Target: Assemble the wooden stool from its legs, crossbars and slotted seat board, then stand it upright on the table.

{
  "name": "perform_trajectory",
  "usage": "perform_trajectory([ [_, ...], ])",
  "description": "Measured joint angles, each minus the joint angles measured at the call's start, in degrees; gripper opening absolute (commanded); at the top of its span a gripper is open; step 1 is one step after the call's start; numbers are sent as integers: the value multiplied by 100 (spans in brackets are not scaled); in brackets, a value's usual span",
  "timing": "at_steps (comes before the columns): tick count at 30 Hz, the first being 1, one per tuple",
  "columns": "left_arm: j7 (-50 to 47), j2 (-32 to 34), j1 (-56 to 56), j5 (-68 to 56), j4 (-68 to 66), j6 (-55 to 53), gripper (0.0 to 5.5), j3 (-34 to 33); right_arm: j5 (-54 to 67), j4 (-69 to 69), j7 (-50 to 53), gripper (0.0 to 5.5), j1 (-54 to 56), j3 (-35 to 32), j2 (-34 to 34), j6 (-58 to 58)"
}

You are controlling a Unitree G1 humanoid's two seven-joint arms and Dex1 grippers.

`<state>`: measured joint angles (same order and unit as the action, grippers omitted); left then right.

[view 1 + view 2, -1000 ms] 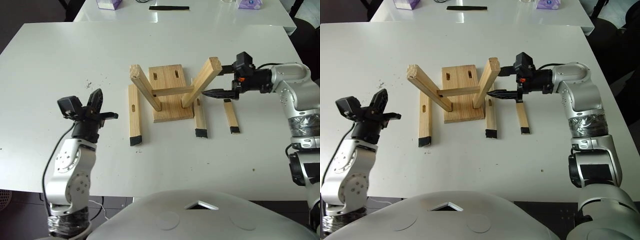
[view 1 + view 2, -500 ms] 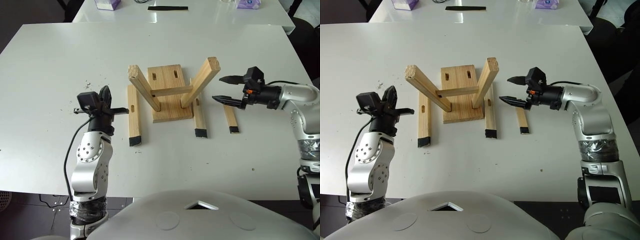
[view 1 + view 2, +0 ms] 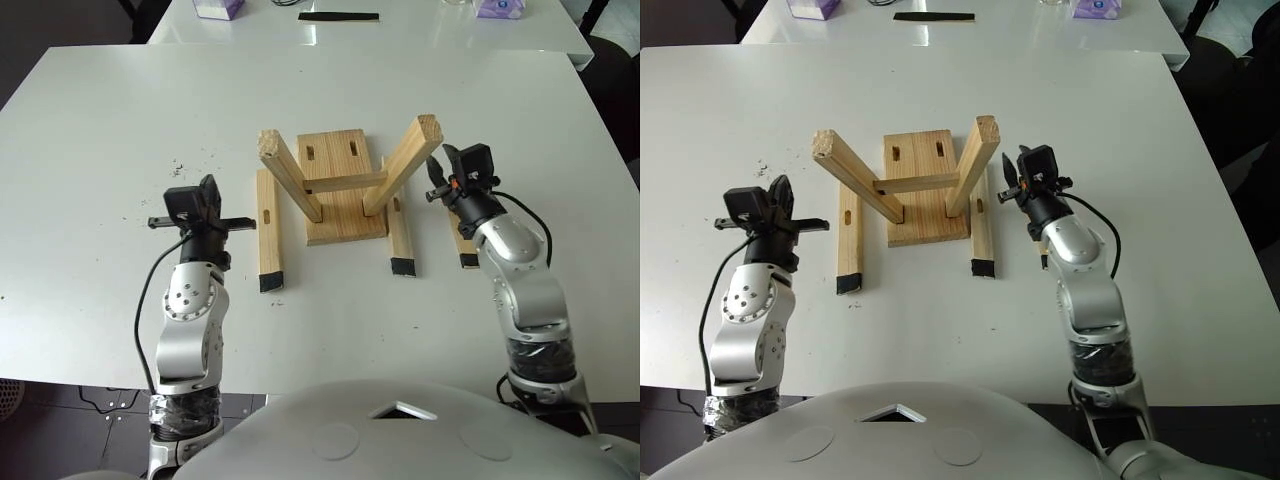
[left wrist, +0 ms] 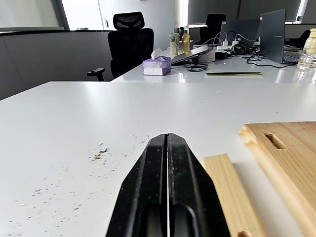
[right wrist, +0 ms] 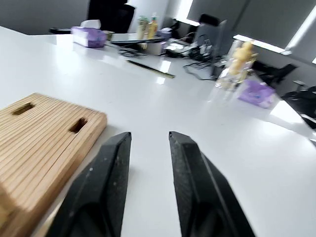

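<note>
**Stool assembly, half-built: stock on the table, left to right**

1. Wood crumbs [image 3: 180, 165]: scattered on the table [image 3: 110, 110], just outboard of the left gripper and beyond it.
2. Left gripper [image 4: 168, 140]: fingers pressed together, holding nothing, hovering low over the table.
3. Loose leg [image 3: 268, 235]: flat on the table just inboard of the left gripper, not touching it; black-capped end toward the robot.
4. Seat board [image 3: 335, 150]: flat, two open slots on its far half. Two standing legs [image 3: 290, 175] splay outward from its near half, joined by a crossbar [image 3: 345, 181]. This unit sits between the two grippers.
5. Second loose leg [image 3: 399, 240]: flat beside the board, inboard of the right gripper and nearer the robot.
6. Right gripper [image 5: 148, 134]: fingers a narrow gap apart, empty, near the top of the right-hand standing leg but apart from it.
7. Loose crossbar [image 3: 466, 250]: flat, partly hidden under the right forearm.

Step in hand (a judgement): between fittings, with one leg pair seated and the second pair and its crossbar not yet placed.

Next move calls for: the left fingers to part, close across the narrow width of the nearest loose leg, then carry its uncapped end to a free slot without knocking the splayed pair.
</note>
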<state>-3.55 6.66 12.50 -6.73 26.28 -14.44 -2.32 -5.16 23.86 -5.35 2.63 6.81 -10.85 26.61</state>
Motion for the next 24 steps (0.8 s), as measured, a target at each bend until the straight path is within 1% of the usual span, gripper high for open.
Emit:
perform_trajectory([
  [2, 1, -12, -130, 160, 7, -62, 0, 94, -281, 185, 359, 53, 4, 96, 220, 186],
  [6, -5, 56, -282, 339, 345, -366, 0, 115, -552, 585, 635, 1, -41, 273, 511, 657],
  [9, 7, 55, -222, 442, 822, -727, 0, 320, -721, 873, 664, 1, -255, 556, 564, 809],
  [14, 81, -53, -234, 583, 1451, -1347, 0, 961, -863, 1287, 491, 1, -334, 992, 558, 908],
  [16, 94, -67, -246, 611, 1711, -1514, 0, 1112, -876, 1476, 378, 1, -349, 1219, 550, 933],
  [20, 70, -78, -240, 737, 1873, -1727, 0, 1173, -937, 1567, 261, 1, -409, 1465, 494, 950],
  [23, -28, -133, -162, 835, 1984, -1806, 0, 1113, -943, 1569, 209, 1, -413, 1431, 482, 1002],
  [24, -65, -178, -125, 847, 2049, -1848, 0, 1028, -1009, 1569, 255, 1, -425, 1314, 467, 1038],
])
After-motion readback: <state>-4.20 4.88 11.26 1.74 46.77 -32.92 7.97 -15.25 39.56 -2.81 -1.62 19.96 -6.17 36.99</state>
